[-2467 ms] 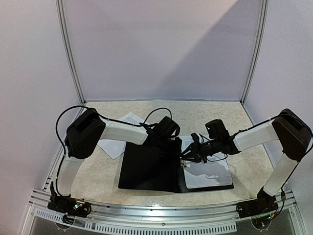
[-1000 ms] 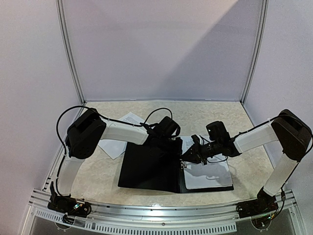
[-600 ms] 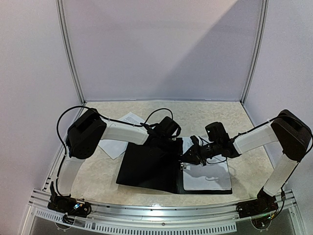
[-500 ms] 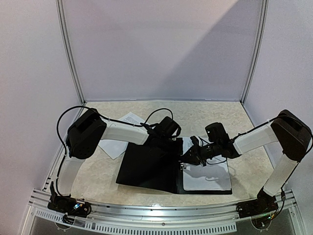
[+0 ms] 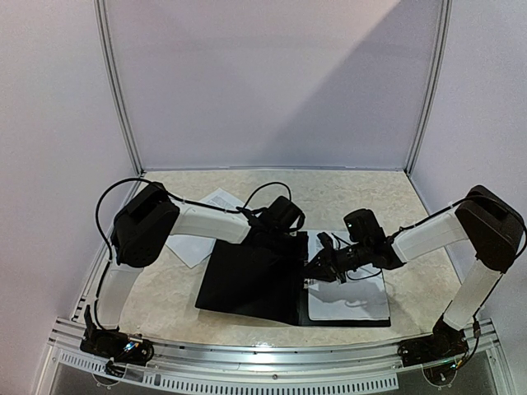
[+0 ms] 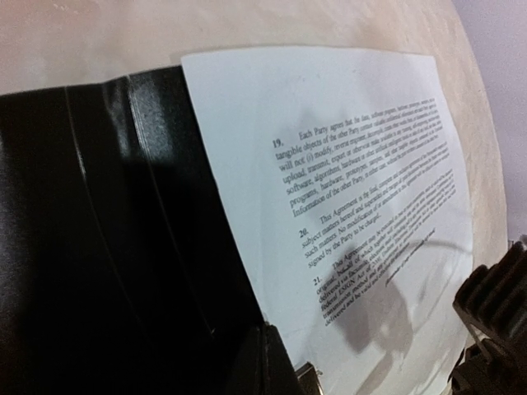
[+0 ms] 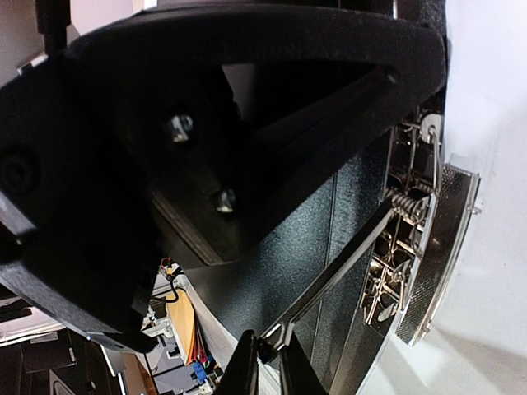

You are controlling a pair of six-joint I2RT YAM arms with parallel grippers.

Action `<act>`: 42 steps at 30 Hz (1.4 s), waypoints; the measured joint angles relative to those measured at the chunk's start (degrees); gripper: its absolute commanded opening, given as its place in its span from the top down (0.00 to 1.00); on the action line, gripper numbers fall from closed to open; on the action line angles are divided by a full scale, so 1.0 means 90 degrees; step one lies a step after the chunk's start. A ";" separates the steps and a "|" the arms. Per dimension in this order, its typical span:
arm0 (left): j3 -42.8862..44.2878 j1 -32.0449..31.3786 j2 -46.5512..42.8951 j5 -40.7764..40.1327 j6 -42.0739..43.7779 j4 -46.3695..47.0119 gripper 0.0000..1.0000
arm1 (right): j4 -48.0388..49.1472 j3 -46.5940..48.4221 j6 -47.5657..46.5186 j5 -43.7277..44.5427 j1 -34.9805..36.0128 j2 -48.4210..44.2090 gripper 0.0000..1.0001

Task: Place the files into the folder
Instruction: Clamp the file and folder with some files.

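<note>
While steadying black folder (image 5: pixel 247 280) with closed left claw (image 5: pixel 284 237), pinches metal clip lever (image 7: pixel 329 276) in right claw (image 7: pixel 265 366), likely to trap white printed sheets (image 6: pixel 354 123).

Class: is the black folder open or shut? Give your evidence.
Open. The folder lies spread, cover out to the left, the files showing on its right half.

Black folder (image 5: pixel 243 280) open, printed sheet (image 5: pixel 350 298) inside
The sheet lies flat on the right half, beside the metal clip (image 7: pixel 412 239) — more white paper (image 5: pixel 212 200) lies behind the left cover.
</note>
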 measured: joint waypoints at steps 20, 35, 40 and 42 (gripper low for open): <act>-0.0454 -0.0063 -0.0231 -0.0199 -0.0702 0.0223 1.00 | 0.0039 -0.0427 -0.0287 0.0063 0.0024 -0.0136 0.94; -0.0474 -0.0070 -0.0231 -0.0170 -0.0709 0.0270 1.00 | -0.0350 -0.0529 -0.0753 0.0257 0.0056 0.0015 0.96; -0.0583 -0.0070 -0.0250 -0.0158 -0.0721 0.0430 1.00 | -0.0500 -0.0372 -0.0872 0.0143 0.0058 0.0209 0.96; -0.0624 -0.0070 -0.0255 -0.0146 -0.0729 0.0505 1.00 | -0.0690 -0.0238 -0.0976 0.0100 0.0066 0.0323 0.96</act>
